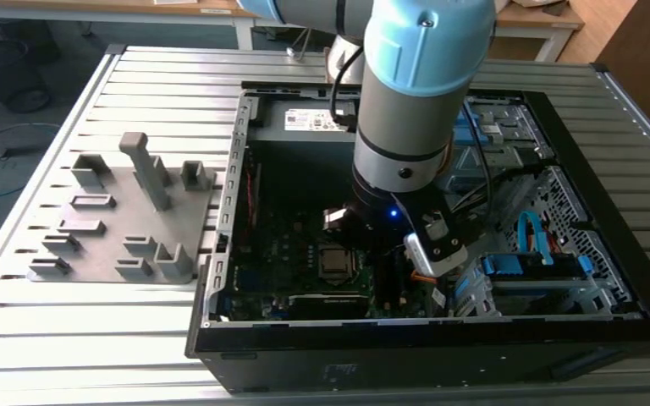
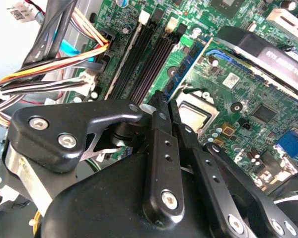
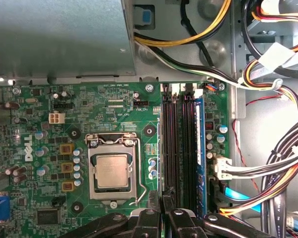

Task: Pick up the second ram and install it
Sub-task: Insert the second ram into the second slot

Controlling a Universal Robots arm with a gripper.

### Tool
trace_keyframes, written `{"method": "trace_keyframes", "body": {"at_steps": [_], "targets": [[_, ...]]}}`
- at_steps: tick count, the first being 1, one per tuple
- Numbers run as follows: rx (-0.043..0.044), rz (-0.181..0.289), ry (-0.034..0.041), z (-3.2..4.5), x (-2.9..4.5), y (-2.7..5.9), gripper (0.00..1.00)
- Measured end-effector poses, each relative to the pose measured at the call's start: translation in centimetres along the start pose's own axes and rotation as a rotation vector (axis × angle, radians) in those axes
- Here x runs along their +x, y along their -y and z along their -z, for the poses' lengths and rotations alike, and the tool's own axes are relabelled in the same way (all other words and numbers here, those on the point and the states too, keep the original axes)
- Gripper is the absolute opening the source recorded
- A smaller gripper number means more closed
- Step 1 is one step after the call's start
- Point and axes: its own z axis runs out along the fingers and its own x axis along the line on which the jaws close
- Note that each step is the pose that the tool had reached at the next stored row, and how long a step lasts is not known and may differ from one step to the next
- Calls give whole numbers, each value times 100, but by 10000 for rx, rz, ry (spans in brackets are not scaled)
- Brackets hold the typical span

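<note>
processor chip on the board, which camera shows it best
The first wrist view: the processor chip sits whole and face-on. The second wrist view shows it slanted, partly behind the gripper. The exterior view shows it from afar, beside the arm.

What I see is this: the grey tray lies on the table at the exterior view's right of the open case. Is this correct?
Not quite: the side is wrong. The grey tray lies on the table at the exterior view's left of the open case, as the exterior view shows.
</note>
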Motion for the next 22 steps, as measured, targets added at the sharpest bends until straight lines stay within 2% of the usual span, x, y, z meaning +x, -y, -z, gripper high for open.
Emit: {"method": "trace_keyframes", "body": {"at_steps": [22], "targets": [[2,-1,-1,-83,3,-17,14]]}}
